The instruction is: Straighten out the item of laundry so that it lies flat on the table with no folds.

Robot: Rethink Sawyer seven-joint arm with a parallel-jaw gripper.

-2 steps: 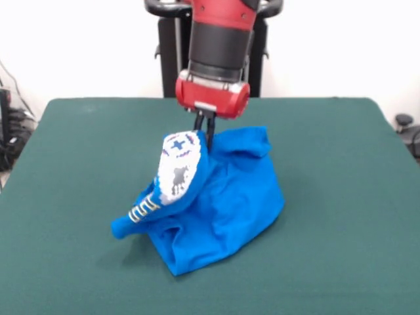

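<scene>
The item of laundry [226,207], a bright blue T-shirt, sits bunched in the middle of the table [341,197]. One part of it is pulled up into a peak, and a folded flap with a white pixel pattern and block lettering hangs down the left side. My gripper [205,134] hangs straight down from the red wrist, its dark fingers [210,128] pinched together on the cloth at the top of that peak. The rest of the shirt drapes down and spreads onto the green cloth, with deep folds and a rolled edge at the back right.
The black pedestal [170,46] stands behind the table's far edge. Cables and dark equipment [10,125] lie off the left edge, and a small black object [403,121] sits off the right edge.
</scene>
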